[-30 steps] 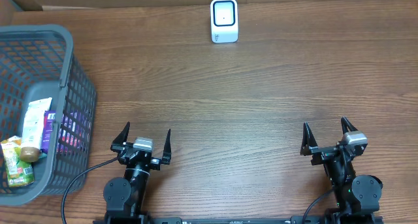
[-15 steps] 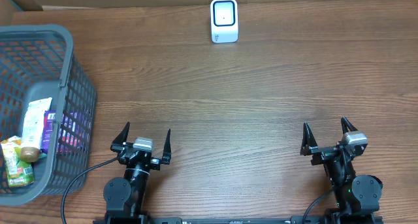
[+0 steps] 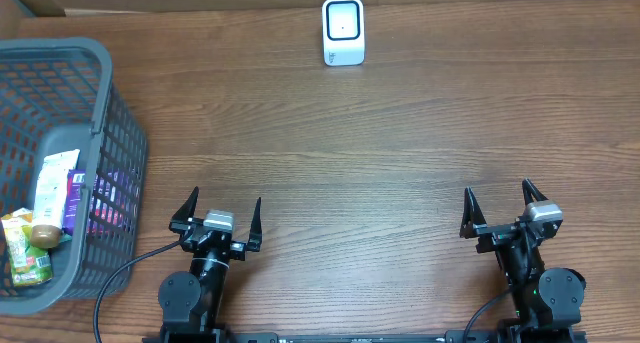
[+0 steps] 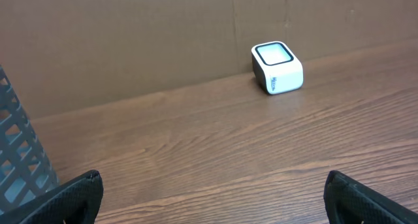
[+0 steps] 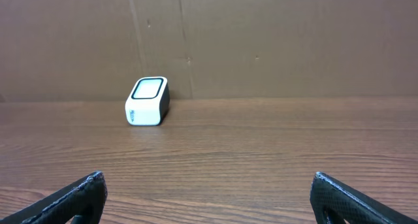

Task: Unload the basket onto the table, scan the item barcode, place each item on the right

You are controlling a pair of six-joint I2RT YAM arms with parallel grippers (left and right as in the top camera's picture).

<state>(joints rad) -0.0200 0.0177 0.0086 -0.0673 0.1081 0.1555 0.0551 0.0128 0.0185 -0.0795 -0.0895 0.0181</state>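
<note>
The left tool (image 3: 225,201) and right tool (image 3: 497,191) sat at the near edge of the worktop (image 3: 400,133), fingers spread wide, holding nothing. The scanner (image 3: 343,30) stood by the far edge, well apart, open wood between. The packets (image 3: 50,188), possibly snacks, lay in the basket (image 3: 120,93) at the left edge.

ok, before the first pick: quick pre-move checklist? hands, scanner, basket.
1. Left hand open and empty: ok.
2. Right hand open and empty: ok.
3. Scanner standing at the table's far edge, nothing in front of it: ok.
4. Items lying in the basket, on the left arm's side: ok.
5. Barcode facing up on any item: cannot tell.
</note>
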